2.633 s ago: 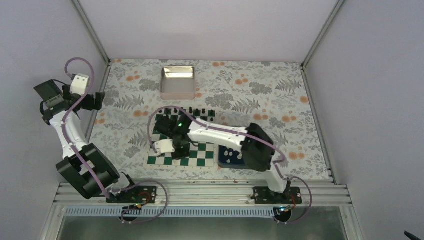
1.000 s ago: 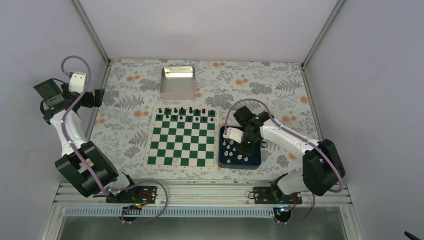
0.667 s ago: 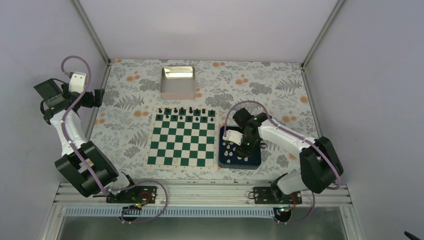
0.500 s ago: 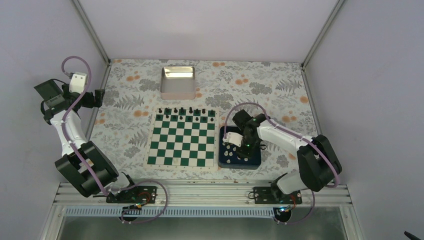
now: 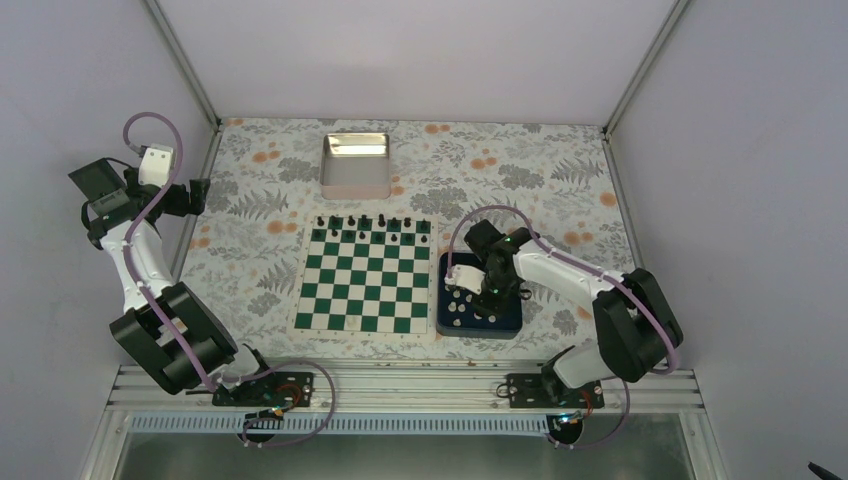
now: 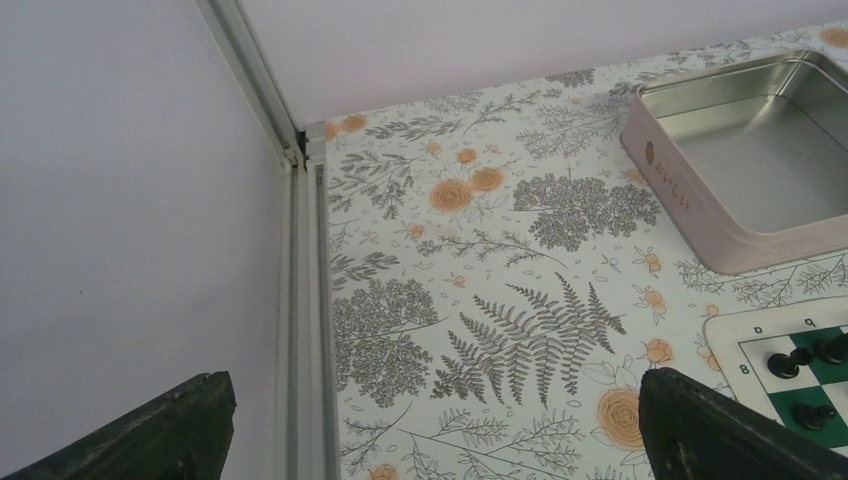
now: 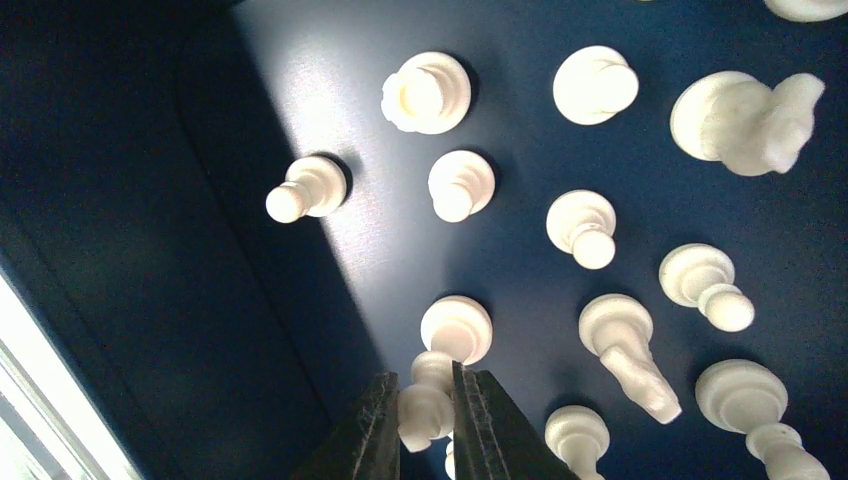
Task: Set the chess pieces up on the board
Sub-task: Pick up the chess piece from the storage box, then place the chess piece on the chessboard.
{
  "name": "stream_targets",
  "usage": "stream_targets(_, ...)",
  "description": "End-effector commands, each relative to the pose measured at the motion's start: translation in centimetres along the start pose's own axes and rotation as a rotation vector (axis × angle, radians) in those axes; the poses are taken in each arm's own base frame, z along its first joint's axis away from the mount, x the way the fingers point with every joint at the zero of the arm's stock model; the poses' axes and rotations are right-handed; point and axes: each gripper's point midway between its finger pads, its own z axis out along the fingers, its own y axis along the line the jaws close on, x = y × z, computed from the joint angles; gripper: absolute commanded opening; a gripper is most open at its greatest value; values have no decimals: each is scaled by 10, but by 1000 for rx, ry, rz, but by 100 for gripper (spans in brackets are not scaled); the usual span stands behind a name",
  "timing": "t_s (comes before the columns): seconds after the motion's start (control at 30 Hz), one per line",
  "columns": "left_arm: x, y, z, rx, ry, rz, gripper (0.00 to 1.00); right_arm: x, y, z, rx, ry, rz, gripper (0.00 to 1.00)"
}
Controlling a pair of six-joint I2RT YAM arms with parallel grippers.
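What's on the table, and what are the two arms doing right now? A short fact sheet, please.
Board: green-and-white chessboard, mid table
Black pieces: lined along its far edge
White pieces: loose in dark blue tray right of the board; one on the board
Metal tin: beyond the board, looks empty
Right gripper: down in the tray, fingers pinching one white piece
Left gripper: open, holding nothing, raised at far left

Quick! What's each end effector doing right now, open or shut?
Left end effector: open, holding nothing.
Right end effector: closed on a white chess piece in the blue tray.
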Motion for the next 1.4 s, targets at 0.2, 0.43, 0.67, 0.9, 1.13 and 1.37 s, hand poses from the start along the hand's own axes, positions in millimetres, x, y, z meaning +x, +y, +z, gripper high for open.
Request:
stream_targets(0.2, -3, -6, -4, 13, -17, 22, 100, 4, 1, 10, -10, 22, -6, 19)
stream_targets(0.43, -5, -7, -5, 13, -20, 29, 100, 3, 2, 11, -17, 22, -5, 11)
stream_targets(0.67, -7, -6, -7, 9, -22, 34, 100, -3, -2, -18, 32, 10, -3, 5)
stream_targets(0.9, -10, -8, -7, 19, -34, 33, 100, -39, -6, -70, 129, -11, -87, 5)
stream_targets(1.13, -17, -9, -10, 28, -42, 33, 100, -104, 17, -79, 157, -18, -294, 7)
stream_targets(1.37, -20, -11, -15, 23, -45, 39, 100, -170, 68, -56, 97, -27, -531, 7)
